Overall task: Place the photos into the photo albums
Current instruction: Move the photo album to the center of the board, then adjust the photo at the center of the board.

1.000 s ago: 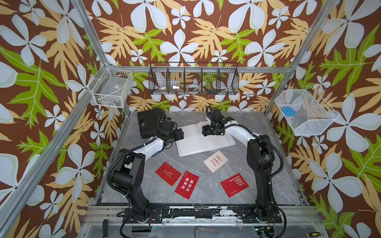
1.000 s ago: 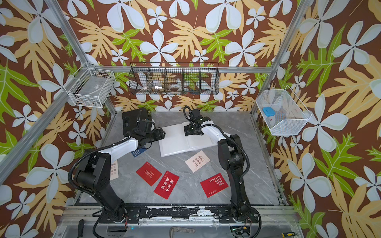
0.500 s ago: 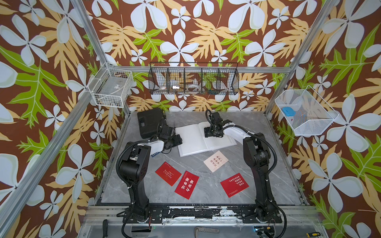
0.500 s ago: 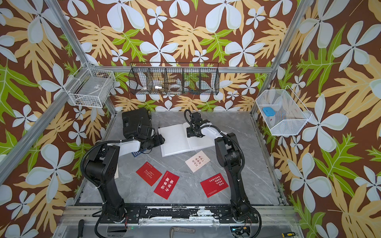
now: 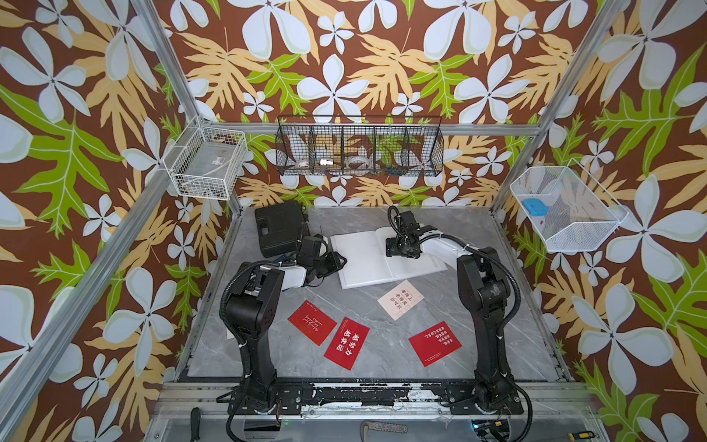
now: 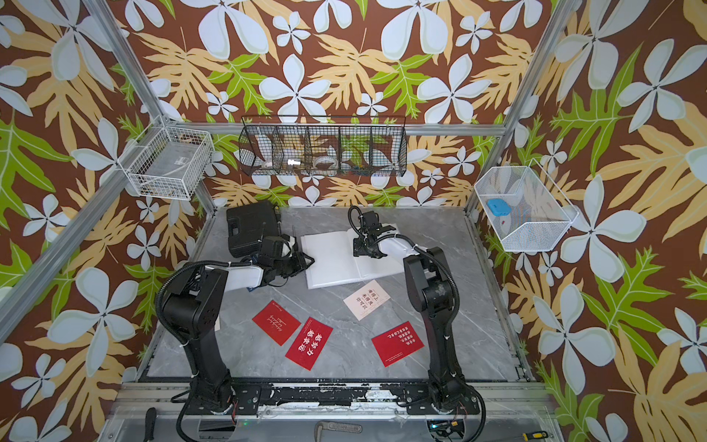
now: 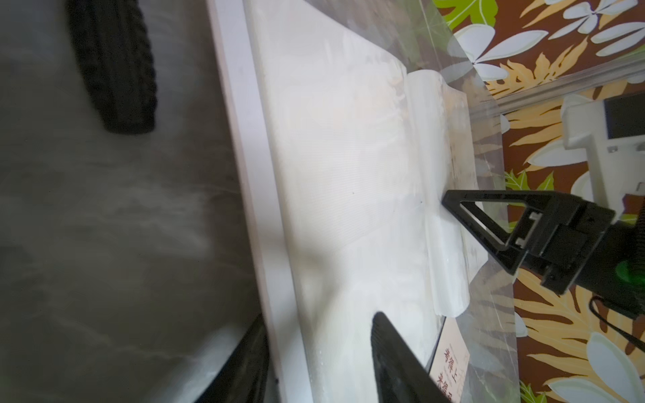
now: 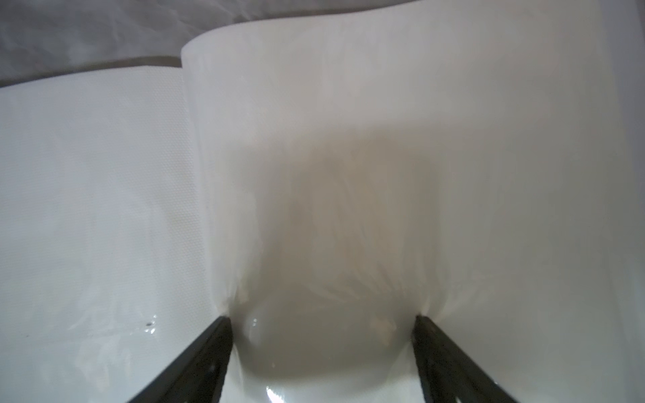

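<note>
The photo album [image 5: 363, 264] [image 6: 333, 268] lies open at the back of the table, its white pages up. My left gripper [image 5: 338, 264] [image 7: 319, 315] is at its left edge. One jaw is beside the cover edge and the other over the left page, with a gap between them. My right gripper [image 5: 401, 254] [image 8: 321, 318] stands open, and both fingertips press into the glossy, wrinkled right page by the spine. In both top views three red photos [image 5: 312, 322] [image 5: 346, 342] [image 5: 435, 343] and a cream one [image 5: 399, 299] [image 7: 450, 363] lie loose in front of the album.
A black plastic case [image 5: 279, 229] sits at the back left, just behind my left wrist. Wire baskets hang on the left [image 5: 206, 168], back [image 5: 359, 153] and right [image 5: 562, 210] walls. Hand tools lie on the front rail [image 5: 382, 426].
My left arm has folded back. Its gripper has come down to the album's left edge, and its jaws have narrowed. My right gripper has come down to press on the right page.
</note>
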`<act>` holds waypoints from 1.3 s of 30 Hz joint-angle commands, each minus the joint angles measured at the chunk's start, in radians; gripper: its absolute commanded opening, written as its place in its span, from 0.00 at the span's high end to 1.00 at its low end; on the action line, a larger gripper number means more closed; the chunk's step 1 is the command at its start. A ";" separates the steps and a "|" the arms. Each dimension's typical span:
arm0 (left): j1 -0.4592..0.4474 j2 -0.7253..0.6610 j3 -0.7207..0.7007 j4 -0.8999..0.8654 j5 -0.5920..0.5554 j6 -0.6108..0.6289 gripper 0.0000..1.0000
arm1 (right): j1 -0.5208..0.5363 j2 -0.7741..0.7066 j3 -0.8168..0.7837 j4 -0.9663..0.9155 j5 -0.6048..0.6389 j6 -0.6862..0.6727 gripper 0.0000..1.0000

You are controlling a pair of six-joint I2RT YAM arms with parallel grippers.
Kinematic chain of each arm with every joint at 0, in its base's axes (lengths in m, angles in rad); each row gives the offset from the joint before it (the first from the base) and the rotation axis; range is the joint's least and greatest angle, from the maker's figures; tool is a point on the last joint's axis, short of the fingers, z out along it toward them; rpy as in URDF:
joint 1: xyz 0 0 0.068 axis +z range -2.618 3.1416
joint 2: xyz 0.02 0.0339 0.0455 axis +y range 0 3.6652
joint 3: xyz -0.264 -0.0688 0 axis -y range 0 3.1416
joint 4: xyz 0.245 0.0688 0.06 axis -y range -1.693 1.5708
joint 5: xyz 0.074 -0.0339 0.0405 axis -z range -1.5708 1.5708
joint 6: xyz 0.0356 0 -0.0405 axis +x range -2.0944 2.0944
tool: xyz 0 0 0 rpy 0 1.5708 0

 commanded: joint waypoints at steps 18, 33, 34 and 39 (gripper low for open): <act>-0.066 -0.009 0.228 -0.165 -0.174 0.139 0.24 | -0.119 -0.200 -0.071 0.003 -0.117 -0.029 0.13; -0.341 -0.039 0.305 -0.357 -0.223 0.334 0.28 | -0.131 -0.791 -0.771 0.203 -0.299 0.320 0.11; -0.356 -0.025 0.311 -0.367 -0.223 0.342 0.28 | -0.131 -0.819 -0.831 0.236 -0.313 0.356 0.11; -0.399 0.038 0.341 -0.385 -0.194 0.372 0.28 | -0.128 -0.935 -1.090 0.418 -0.344 0.542 0.12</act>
